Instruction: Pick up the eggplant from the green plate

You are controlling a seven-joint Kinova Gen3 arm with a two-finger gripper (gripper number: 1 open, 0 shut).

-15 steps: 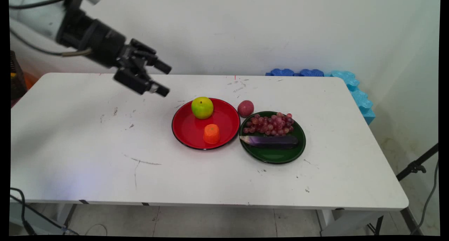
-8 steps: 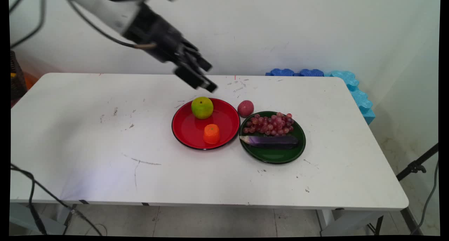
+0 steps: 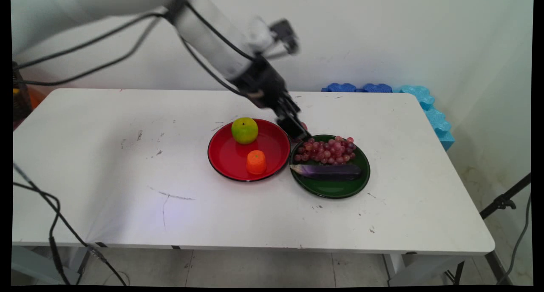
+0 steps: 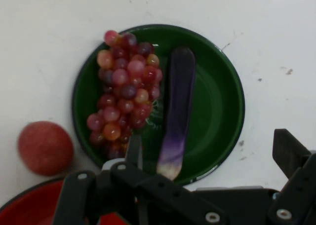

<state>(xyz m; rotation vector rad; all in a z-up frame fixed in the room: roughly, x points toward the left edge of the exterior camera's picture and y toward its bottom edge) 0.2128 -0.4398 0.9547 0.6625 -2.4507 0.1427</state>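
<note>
My gripper (image 3: 299, 132) hangs low at the centre of the main view, between the red plate (image 3: 225, 158) and the green plate (image 3: 335, 190), its fingers (image 4: 289, 153) spread apart and gripping nothing. It hides most of the reddish round fruit (image 4: 45, 147), which the hand view shows at lower left, lying on the white table (image 3: 106, 164) just beside the green plate's rim and near the red plate's edge.

On the green plate, just right of centre, a bunch of red grapes (image 3: 326, 151) lies along the upper half and a purple eggplant (image 3: 327, 171) lies lengthwise below it, the two touching or nearly so.

The red plate, just left of centre and close beside the green one, carries a green apple (image 3: 245, 130) near its upper rim and an orange fruit (image 3: 256, 162) near its lower right, the two apart.

Blue foam pieces (image 3: 425, 105) sit at the table's upper right corner against the wall.
</note>
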